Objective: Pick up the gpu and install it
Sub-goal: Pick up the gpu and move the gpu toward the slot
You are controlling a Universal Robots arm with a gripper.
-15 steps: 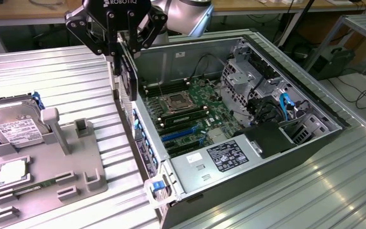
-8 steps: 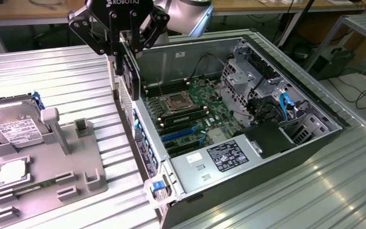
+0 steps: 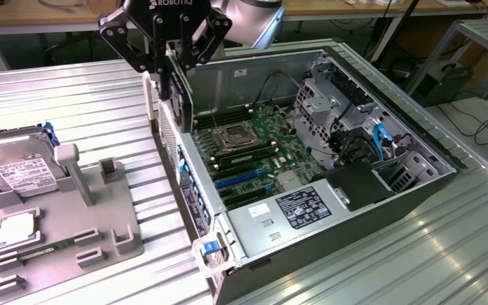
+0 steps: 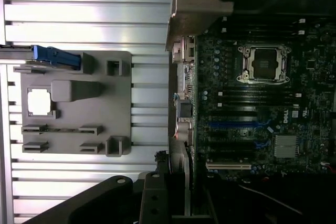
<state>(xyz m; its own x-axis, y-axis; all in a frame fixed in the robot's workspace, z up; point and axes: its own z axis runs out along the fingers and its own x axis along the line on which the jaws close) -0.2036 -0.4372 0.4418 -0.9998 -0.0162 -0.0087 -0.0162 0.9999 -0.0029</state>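
The gpu (image 3: pixel 178 95) hangs upright in my gripper (image 3: pixel 172 67), which is shut on its top edge. Its dark face shows, and its silver bracket (image 3: pixel 150 95) is towards the exterior view's left. It hovers above the rear wall of the open computer case (image 3: pixel 329 254), over the far end of the motherboard (image 3: pixel 257 149). The blue expansion slots (image 3: pixel 239 178) lie lower and nearer the camera. In the wrist view the gpu (image 4: pixel 181 114) is edge-on beside the motherboard (image 4: pixel 262 103), with its bracket (image 4: pixel 195 3) at the far end and the gripper (image 4: pixel 173 192) holding it.
A grey parts holder (image 3: pixel 100 216) at the exterior view's left carries a hard drive (image 3: pixel 20 168), a processor chip (image 3: pixel 17 230) and a memory stick (image 3: pixel 40 251). Inside the case are a power supply (image 3: pixel 299 210), drive cages (image 3: pixel 337 95) and blue cables (image 3: pixel 380 143).
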